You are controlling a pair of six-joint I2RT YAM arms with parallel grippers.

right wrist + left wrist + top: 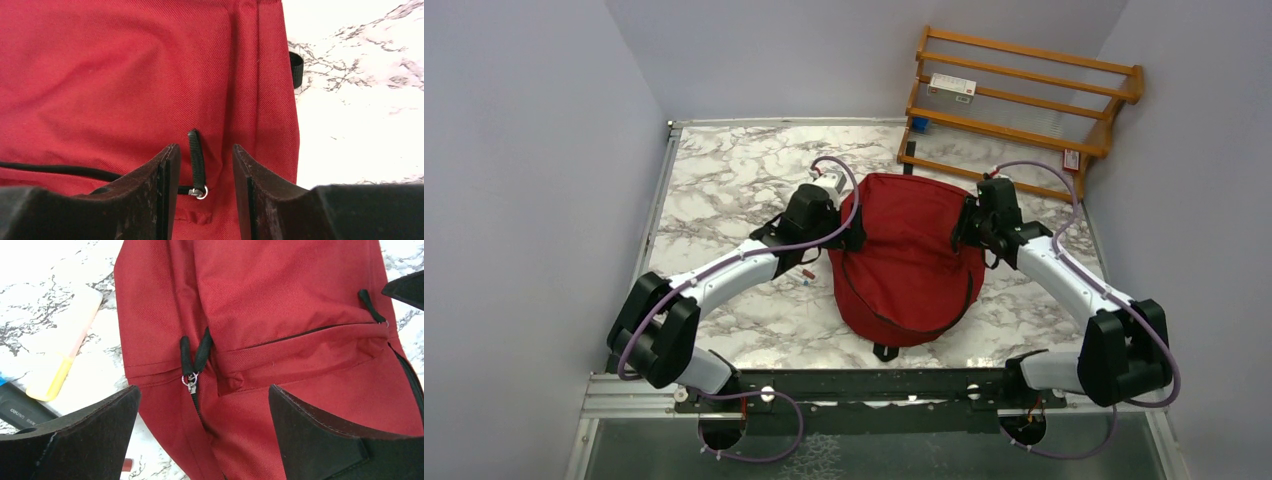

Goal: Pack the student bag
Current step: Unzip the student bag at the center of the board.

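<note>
The student bag [906, 262], a dark-red fabric backpack, lies flat in the middle of the marble table. My left gripper [849, 228] is at its left edge, and my right gripper [970, 226] is at its right edge. In the left wrist view the left gripper [205, 427] stands wide open over the red fabric [280, 305], just below a zipper slider with two black cord pulls [192, 357]. In the right wrist view the right gripper [202, 170] is open with a narrow gap. A black zipper pull [196, 160] lies between its fingers, touching neither.
A wooden rack [1024, 100] leans at the back right with a white box [952, 87] on it. Left of the bag lie a yellow-and-white highlighter [62, 347], a black item [20, 407] and a small red piece [127, 465]. Walls close in both sides.
</note>
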